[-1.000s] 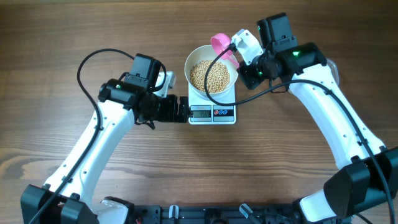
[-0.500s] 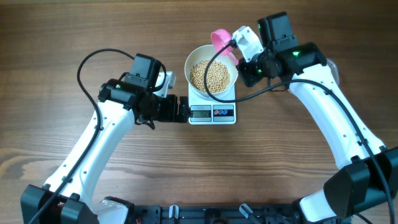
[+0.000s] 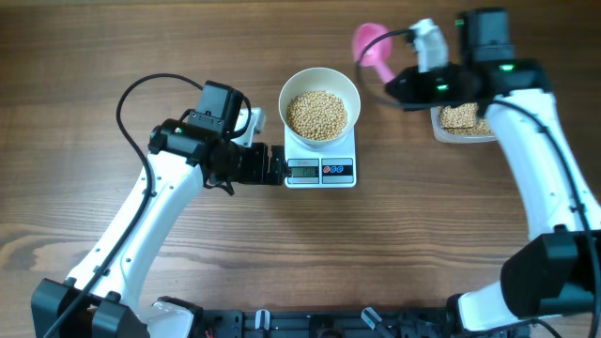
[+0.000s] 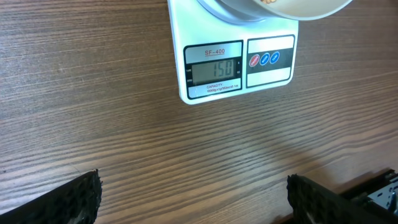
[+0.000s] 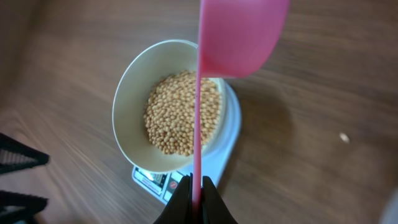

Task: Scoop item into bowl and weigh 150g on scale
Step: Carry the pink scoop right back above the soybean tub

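Off the bowl swung the right gripper, clamped on the pink scoop; left gripper gaped beside the scale, whose bowl held light, roll-prone beans, probably best lifted by its rim.

The left arm stretches out from the near edge, wrist turned sideways, and its left gripper hangs low with the jaws spread wide apart. The right arm reaches far across, forearm bent inward. Its right gripper points toward the middle, pinched tight on the thin handle of a pink scoop.
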{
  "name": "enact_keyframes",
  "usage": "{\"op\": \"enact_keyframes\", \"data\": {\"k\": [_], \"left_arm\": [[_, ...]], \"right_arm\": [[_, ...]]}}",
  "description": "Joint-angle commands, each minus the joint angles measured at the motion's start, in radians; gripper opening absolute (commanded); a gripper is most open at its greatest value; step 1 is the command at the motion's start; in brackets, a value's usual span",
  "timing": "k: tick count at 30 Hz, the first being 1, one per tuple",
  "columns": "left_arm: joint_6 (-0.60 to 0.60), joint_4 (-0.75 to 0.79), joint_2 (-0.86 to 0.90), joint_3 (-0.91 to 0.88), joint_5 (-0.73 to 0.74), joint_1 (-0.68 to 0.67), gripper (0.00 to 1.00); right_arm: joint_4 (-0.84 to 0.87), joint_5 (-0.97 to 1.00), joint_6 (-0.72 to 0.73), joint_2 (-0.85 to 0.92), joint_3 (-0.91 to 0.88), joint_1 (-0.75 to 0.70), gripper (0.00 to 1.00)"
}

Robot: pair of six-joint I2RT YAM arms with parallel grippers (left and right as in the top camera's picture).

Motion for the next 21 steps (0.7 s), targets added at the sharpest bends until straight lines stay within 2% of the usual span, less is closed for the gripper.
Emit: {"op": "enact_keyframes", "data": {"k": [1,11,17,21], "left_arm": [[0.019,0.003,0.006,-0.002,0.005,0.003,1.00],[0.020,0.003,0.006,-0.002,0.005,0.003,1.00],[0.019,0.003,0.006,-0.002,0.005,0.003,1.00],[0.020,0.003,0.006,-0.002,0.005,0.003,1.00]], "right_arm": [[-0.056,-0.133,0.035,0.011,0.004,-0.107,0.04],[-0.332,-0.072,-0.075,0.000,0.004,-0.343,0.04],[-0.378,0.060,-0.073,-0.040,0.004,-0.492,0.04],[-0.384,0.148,-0.068,-0.040,0.002,-0.497,0.04]]}}
